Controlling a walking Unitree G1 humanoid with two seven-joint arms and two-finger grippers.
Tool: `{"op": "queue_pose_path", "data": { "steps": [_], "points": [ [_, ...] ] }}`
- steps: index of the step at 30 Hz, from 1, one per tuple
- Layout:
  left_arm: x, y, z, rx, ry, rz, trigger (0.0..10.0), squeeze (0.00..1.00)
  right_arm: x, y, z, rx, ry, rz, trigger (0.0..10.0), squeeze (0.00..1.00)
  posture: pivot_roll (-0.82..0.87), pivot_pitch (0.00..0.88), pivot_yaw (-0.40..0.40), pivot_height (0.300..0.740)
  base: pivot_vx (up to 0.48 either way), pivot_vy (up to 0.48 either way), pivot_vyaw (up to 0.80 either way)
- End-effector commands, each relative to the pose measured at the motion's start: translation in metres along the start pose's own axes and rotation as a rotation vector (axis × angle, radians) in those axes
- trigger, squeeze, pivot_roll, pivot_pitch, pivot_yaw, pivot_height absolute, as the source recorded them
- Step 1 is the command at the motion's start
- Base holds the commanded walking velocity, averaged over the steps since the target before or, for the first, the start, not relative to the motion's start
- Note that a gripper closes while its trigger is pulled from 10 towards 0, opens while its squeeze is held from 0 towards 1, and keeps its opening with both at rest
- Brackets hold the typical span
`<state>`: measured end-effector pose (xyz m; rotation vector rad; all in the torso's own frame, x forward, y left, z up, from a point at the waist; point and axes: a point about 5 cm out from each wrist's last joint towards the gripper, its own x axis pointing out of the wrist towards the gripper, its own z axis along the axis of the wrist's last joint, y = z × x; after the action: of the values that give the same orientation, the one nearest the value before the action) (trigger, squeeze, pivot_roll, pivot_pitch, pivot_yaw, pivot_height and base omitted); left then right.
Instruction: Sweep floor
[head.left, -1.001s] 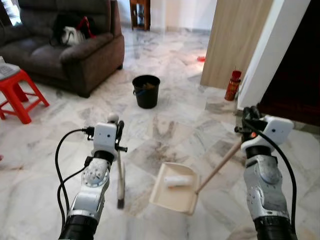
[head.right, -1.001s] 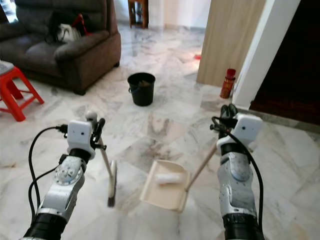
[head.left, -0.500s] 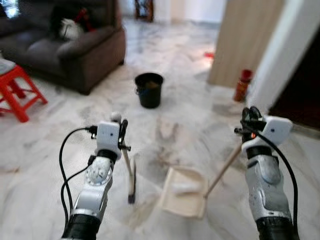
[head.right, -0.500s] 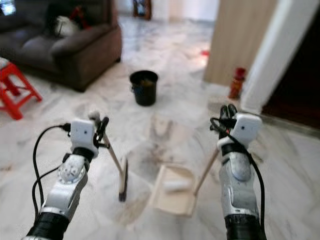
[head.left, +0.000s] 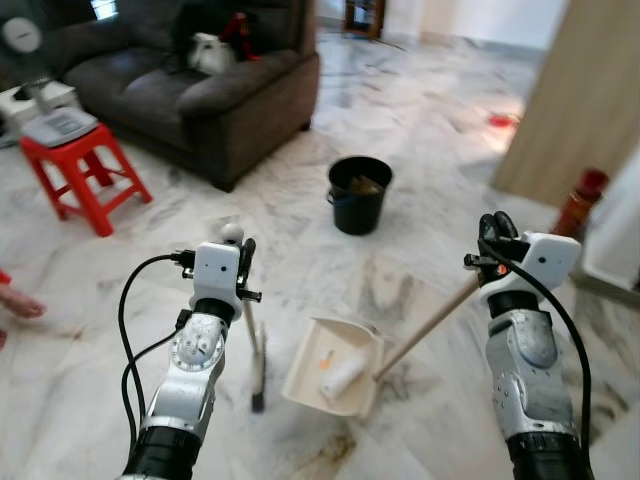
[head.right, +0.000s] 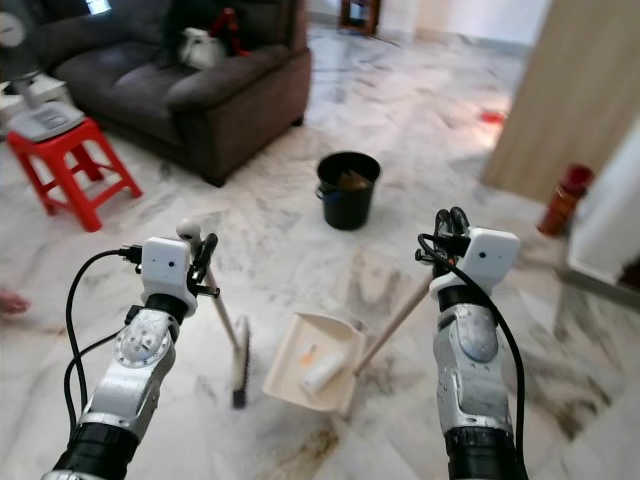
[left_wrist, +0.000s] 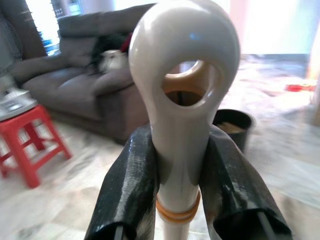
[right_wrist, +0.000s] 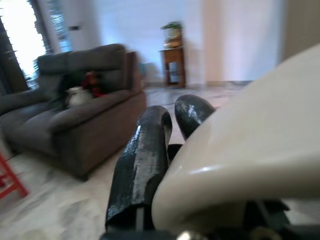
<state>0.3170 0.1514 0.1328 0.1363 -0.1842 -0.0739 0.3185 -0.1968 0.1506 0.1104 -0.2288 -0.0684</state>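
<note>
My left gripper is shut on the white top of a broom handle, one black finger on each side. The broom's dark head rests on the marble floor below it. My right gripper is shut on the cream end of the dustpan's wooden handle. The cream dustpan lies on the floor between my arms, just right of the broom head. A white roll and a small orange scrap lie in it. A black bucket stands farther ahead.
A dark sofa with a bag on it fills the back left. A red stool stands in front of it. A person's foot shows at the left edge. A wooden panel and a red bottle stand to the right.
The camera has swung left, so the whole scene has shifted right. The dustpan has turned a little and the roll now lies slantwise. Both grippers keep their hold.
</note>
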Motion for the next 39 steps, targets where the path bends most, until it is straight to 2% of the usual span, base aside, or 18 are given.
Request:
{"op": "queue_pose_path", "data": {
  "steps": [1, 19, 25, 39],
  "points": [
    [0.004, 0.0078, 0.0129, 0.035, -0.056, 0.018, 10.0, 0.0, 0.0038, 0.0031, 0.0155, 0.022, -0.072, 0.012, 10.0, 0.0, -0.1, 0.0, 0.006, 0.74, 0.48, 0.0, 0.0],
    [0.0039, 0.0048, 0.0137, 0.033, -0.061, 0.003, 10.0, 0.0, 0.0053, 0.0046, 0.0169, 0.047, -0.068, 0.007, 10.0, 0.0, -0.11, 0.0, 0.014, 0.74, 0.48, 0.0, 0.0],
    [0.005, 0.0039, 0.014, 0.029, -0.063, -0.002, 10.0, 0.0, 0.0063, 0.005, 0.0177, 0.047, -0.072, 0.009, 10.0, 0.0, -0.1, 0.0, 0.014, 0.74, 0.48, 0.0, -0.75],
    [0.0058, 0.006, 0.0145, 0.036, -0.063, 0.008, 10.0, 0.0, 0.0079, 0.0057, 0.0244, 0.044, -0.104, 0.013, 10.0, 0.0, -0.1, 0.0, 0.012, 0.74, 0.48, 0.0, 0.0]
  ]
}}
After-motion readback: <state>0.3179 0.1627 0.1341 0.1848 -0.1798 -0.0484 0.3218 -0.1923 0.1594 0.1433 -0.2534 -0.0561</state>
